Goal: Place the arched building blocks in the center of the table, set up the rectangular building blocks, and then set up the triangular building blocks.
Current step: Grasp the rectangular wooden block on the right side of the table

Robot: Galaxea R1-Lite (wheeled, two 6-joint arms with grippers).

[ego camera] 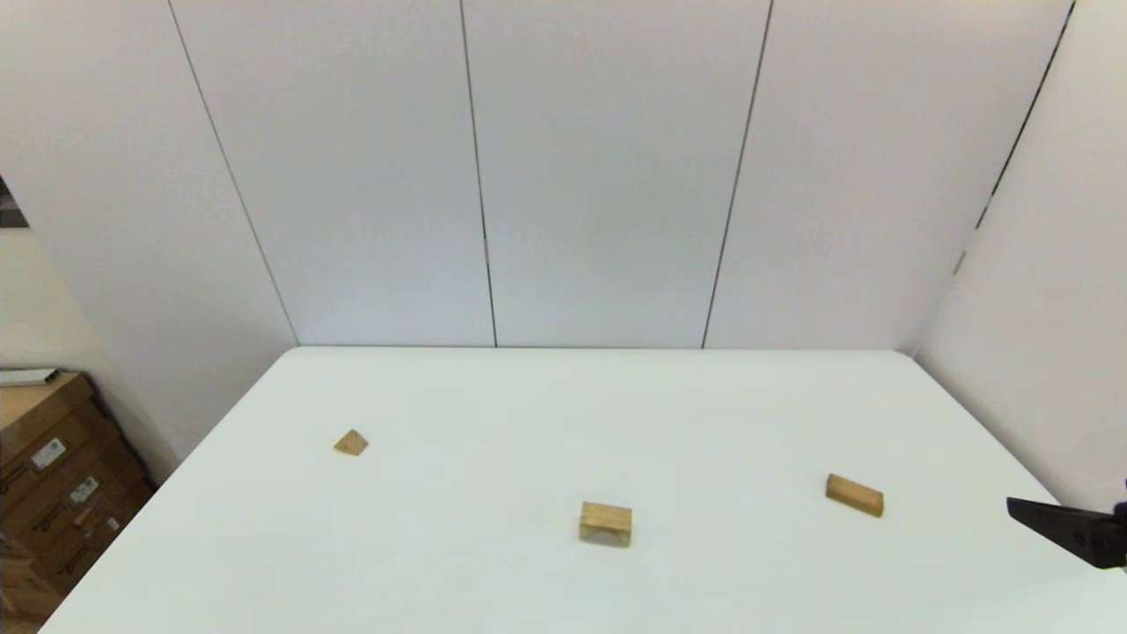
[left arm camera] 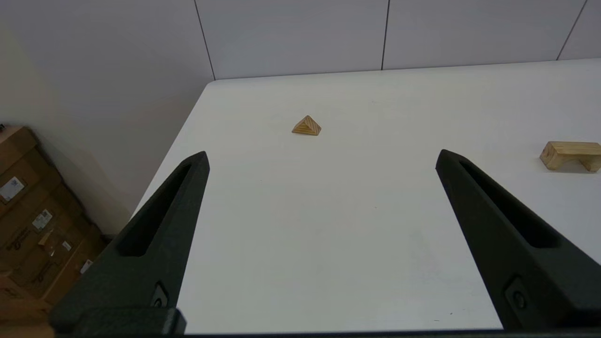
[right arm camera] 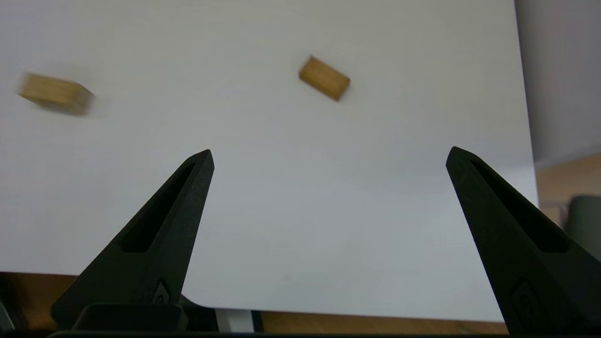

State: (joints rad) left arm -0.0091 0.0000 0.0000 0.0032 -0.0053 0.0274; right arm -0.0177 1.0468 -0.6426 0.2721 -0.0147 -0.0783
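Observation:
The arched block [ego camera: 606, 524] stands on its two legs near the middle of the white table [ego camera: 563, 414]; it also shows at the edge of the left wrist view as the arched block [left arm camera: 570, 155] and in the right wrist view as a blurred arched block [right arm camera: 54, 94]. The rectangular block [ego camera: 854, 495] lies flat to the right, also seen as the rectangular block [right arm camera: 324, 78]. The triangular block [ego camera: 351, 442] sits at the left, ahead of my left gripper [left arm camera: 321, 159], which is open. My right gripper [right arm camera: 328, 157] is open, short of the rectangular block; one finger [ego camera: 1070, 531] shows at the right edge.
Cardboard boxes [ego camera: 53, 475] are stacked on the floor left of the table. White wall panels stand close behind the table's far edge and along its right side.

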